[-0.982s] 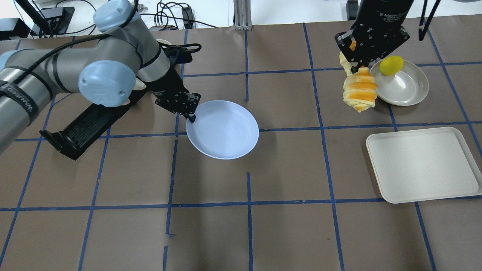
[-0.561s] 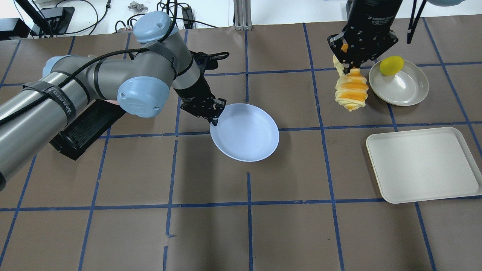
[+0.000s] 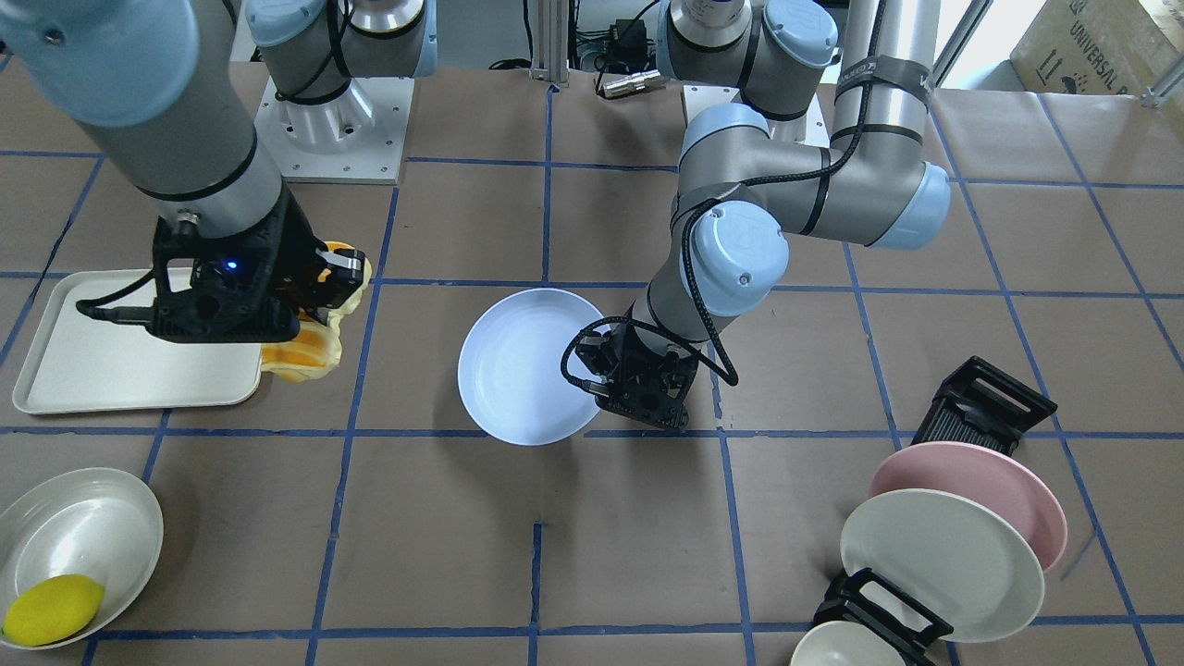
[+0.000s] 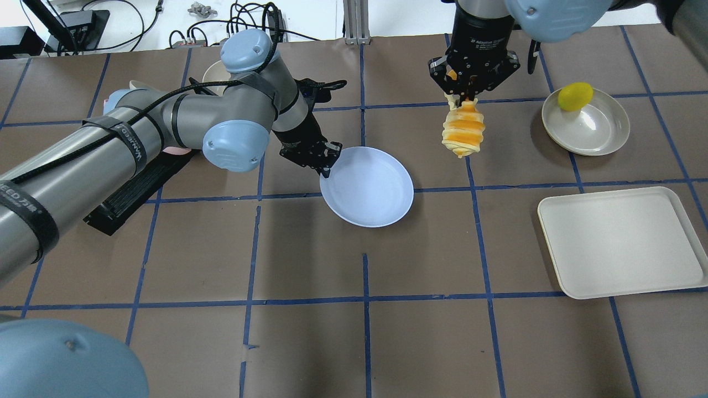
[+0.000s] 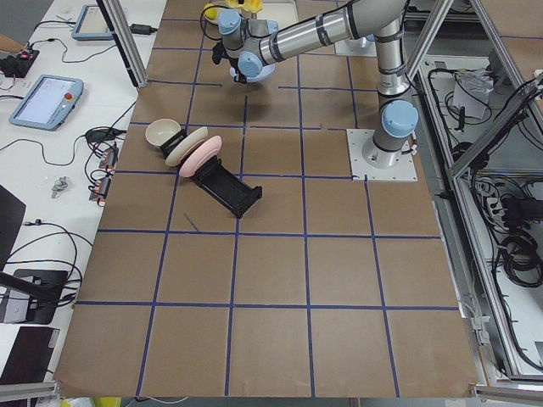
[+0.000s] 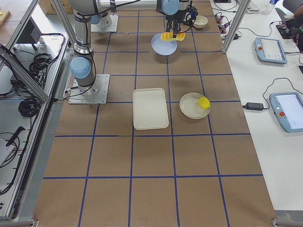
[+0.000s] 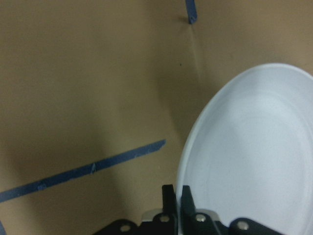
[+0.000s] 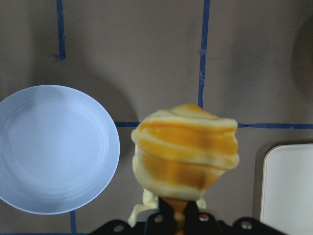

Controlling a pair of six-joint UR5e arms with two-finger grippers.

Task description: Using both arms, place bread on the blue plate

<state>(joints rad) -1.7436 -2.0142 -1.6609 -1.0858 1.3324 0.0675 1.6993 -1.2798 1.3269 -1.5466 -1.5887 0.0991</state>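
The blue plate (image 4: 369, 188) is near the table's middle. My left gripper (image 4: 325, 168) is shut on its left rim and holds it slightly tilted; in the left wrist view the fingers (image 7: 169, 198) pinch the plate's rim (image 7: 195, 142). My right gripper (image 4: 467, 98) is shut on one end of the bread (image 4: 463, 131), which hangs down in the air to the right of the plate and beyond it. In the right wrist view the bread (image 8: 186, 156) hangs in front, with the plate (image 8: 54, 147) to its left. The bread (image 3: 310, 356) also shows in the front-facing view.
A cream tray (image 4: 619, 243) lies at the right. A grey bowl (image 4: 594, 130) with a yellow lemon (image 4: 575, 95) sits behind it. A black dish rack (image 4: 133, 188) on the left holds a pink plate (image 3: 980, 490) and a cream plate (image 3: 939, 564).
My left arm has carried the blue plate to the right. My right arm has carried the hanging bread to the left, away from the bowl and closer to the plate.
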